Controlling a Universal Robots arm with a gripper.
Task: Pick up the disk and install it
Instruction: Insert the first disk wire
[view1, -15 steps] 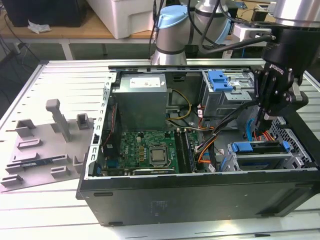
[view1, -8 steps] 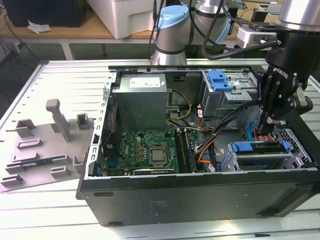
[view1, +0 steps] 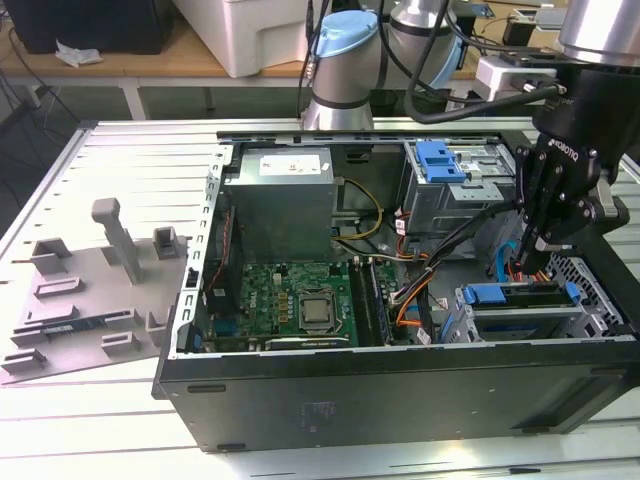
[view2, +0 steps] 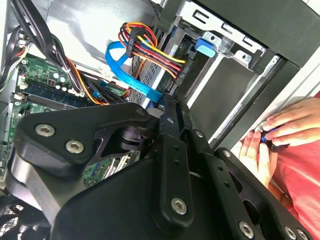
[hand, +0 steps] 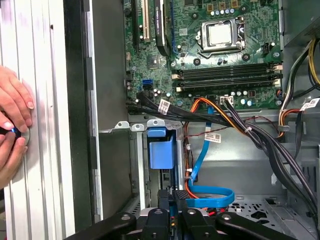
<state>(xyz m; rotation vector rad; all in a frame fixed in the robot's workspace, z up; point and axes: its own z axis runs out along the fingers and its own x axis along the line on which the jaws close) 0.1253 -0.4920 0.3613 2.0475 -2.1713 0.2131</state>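
A robotics lab: opened computer case (view1: 400, 370) on a slatted metal bench (view1: 90, 420), wooden worktables (view1: 150, 65) behind.

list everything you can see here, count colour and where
pc case: 1, black, open, on the slatted table
power supply: 1, grey, far corner of the case
motherboard: 1, green, case floor
disk: 1, blue rail showing, in the near bay on the exterior view's right, under the gripper
bracket: 1, blue, in the far bay
flat cable: 1, blue, near the bay
fixture plate: 1, grey, on the table beside the case
hands: 2, at the table edge
gripper: 1, black, at the disk bay
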